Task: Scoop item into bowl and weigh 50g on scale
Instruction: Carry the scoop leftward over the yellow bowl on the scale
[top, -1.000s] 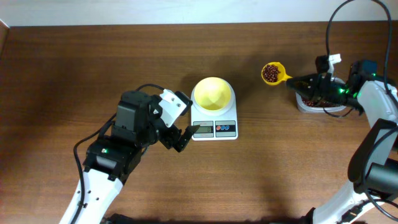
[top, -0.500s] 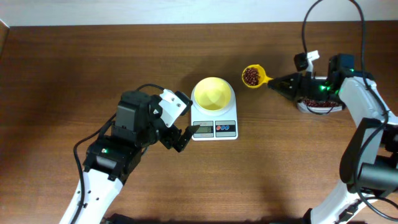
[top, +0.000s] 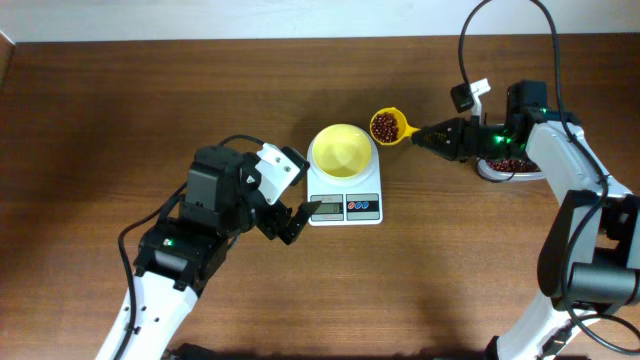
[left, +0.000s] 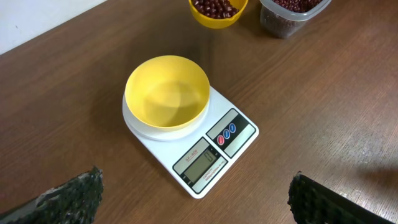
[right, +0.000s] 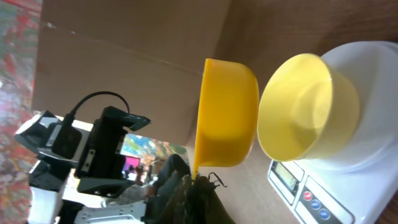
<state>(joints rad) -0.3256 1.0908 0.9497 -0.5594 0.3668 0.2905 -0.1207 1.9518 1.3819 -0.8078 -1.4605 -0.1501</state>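
The beans (top: 384, 126) are sitting heaped in the yellow scoop (top: 388, 127), a dark red-brown load up to the brim. I am holding that scoop level in the air just beside the bowl (top: 342, 150), off its far right rim and above bare worktop (top: 150, 100). My right hand (top: 432, 137) is clenching the scoop's handle, and the fingers are swallowing most of that handle. From my right wrist the scoop (right: 227, 118) is showing only its smooth yellow outside, so the beans are hidden there, and the grip itself is blurring into a dark mass at the bottom edge.

The bowl is resting on the scale (top: 345, 205), covering its platform; only its plain yellow inside is showing. The scale's display is facing my left side, and the digits are too small for me to read surely.

More beans are lying in the clear container (top: 515, 170) behind my right arm, which is covering part of it. From my left wrist, the container (left: 292, 18) and scoop are being cut off by the top edge.

My left hand (top: 288, 195) is hovering near the scale's front left corner, spread wide, grasping nothing; just its dark fingertips (left: 68, 193) are peeking in at the lower corners.
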